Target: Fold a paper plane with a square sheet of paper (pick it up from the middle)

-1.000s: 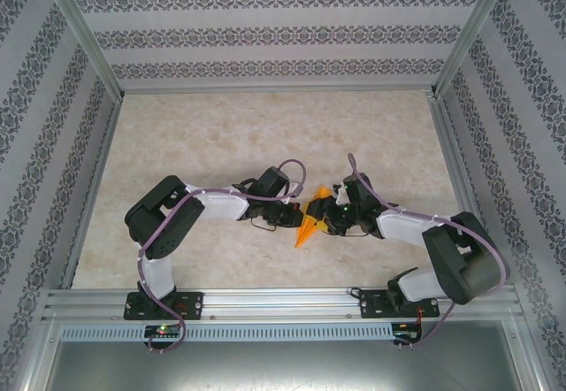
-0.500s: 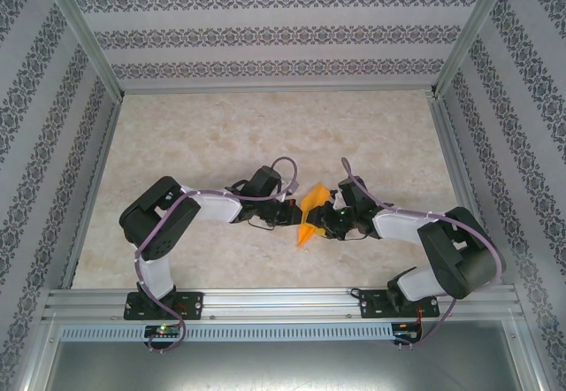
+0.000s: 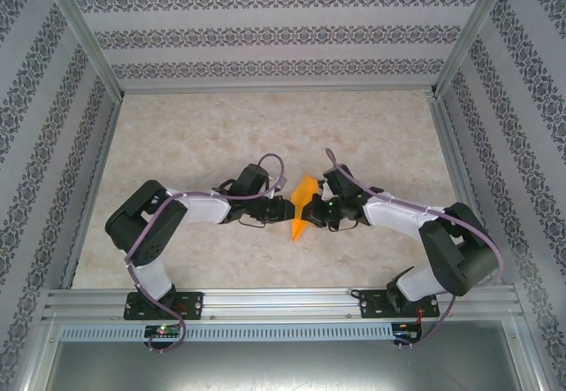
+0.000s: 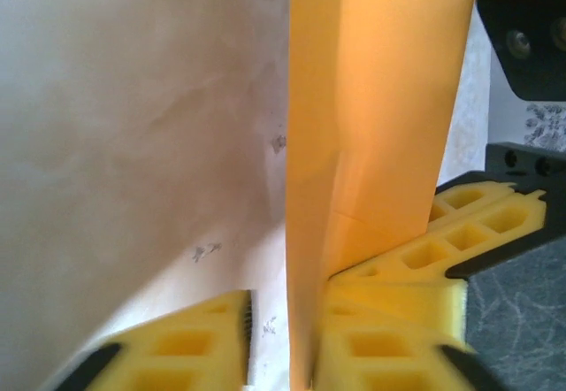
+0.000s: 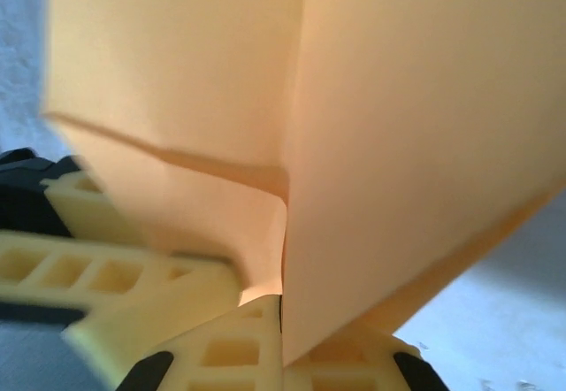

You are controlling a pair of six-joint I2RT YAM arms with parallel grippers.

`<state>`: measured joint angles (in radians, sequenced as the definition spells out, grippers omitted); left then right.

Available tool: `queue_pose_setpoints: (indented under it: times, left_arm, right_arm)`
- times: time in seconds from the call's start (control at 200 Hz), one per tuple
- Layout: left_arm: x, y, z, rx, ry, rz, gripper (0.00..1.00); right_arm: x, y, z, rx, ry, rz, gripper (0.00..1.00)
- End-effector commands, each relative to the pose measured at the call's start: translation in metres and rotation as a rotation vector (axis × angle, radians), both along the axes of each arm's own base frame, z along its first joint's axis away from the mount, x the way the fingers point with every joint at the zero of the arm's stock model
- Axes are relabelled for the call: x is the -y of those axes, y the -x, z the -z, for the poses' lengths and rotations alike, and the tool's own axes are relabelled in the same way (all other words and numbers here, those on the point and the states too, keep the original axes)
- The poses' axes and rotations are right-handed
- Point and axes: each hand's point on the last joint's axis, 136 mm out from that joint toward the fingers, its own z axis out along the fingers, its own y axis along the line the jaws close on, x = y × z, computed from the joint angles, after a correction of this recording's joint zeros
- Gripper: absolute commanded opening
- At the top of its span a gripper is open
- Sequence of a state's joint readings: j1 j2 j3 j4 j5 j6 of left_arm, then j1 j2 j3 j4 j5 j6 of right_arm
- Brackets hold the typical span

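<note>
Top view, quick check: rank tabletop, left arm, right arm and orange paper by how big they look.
Largest: the tabletop.
Then the left arm and the right arm, which look alike, so unranked.
Smallest: the orange paper.

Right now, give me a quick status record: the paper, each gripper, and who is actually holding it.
paper: folded orange paper, narrow and pointed, between the two arms over the table
right gripper: shut on the paper
left gripper: open, paper in the gap, lying against one finger
holder: right gripper alone
</note>
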<state>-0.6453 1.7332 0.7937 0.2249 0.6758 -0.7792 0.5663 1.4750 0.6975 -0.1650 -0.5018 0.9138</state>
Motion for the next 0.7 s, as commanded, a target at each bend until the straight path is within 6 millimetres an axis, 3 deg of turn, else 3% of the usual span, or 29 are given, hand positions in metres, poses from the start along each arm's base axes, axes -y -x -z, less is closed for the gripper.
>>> queue_pose_setpoints:
  times: [0.0,0.11,0.21,0.31,0.4,0.5,0.54,0.63,0.694]
  left_arm:
    - [-0.026,-0.003,-0.009,0.025,-0.050,-0.047,0.37]
    - [-0.057,-0.006,-0.028,0.062,-0.103,-0.113,0.44]
    - [-0.099,-0.003,-0.038,0.084,-0.231,-0.186,0.52]
    - [-0.141,0.002,-0.037,0.084,-0.306,-0.279,0.57]
    - [-0.161,0.003,-0.034,0.086,-0.341,-0.290,0.59]
    - [-0.173,-0.002,-0.041,0.136,-0.388,-0.294,0.62]
    - [-0.180,-0.005,-0.045,0.165,-0.424,-0.307,0.67]
    - [-0.197,-0.015,-0.055,0.254,-0.500,-0.352,0.78]
    - [-0.207,-0.022,-0.063,0.314,-0.551,-0.381,0.81]
  right_arm:
    - [-0.002,0.004,0.006,0.013,0.160,-0.089,0.02]
    - [-0.015,0.008,0.010,0.007,0.250,-0.163,0.02]
    - [-0.025,0.008,0.014,0.013,0.318,-0.205,0.02]
    - [-0.041,0.010,0.019,0.011,0.367,-0.259,0.04]
    - [-0.054,0.012,0.030,-0.007,0.381,-0.286,0.06]
    - [-0.063,0.012,0.034,-0.014,0.369,-0.296,0.12]
    - [-0.065,0.009,0.029,-0.002,0.354,-0.286,0.15]
    - [-0.059,0.002,0.015,0.029,0.368,-0.271,0.33]
    - [-0.051,-0.001,0.003,0.045,0.362,-0.261,0.40]
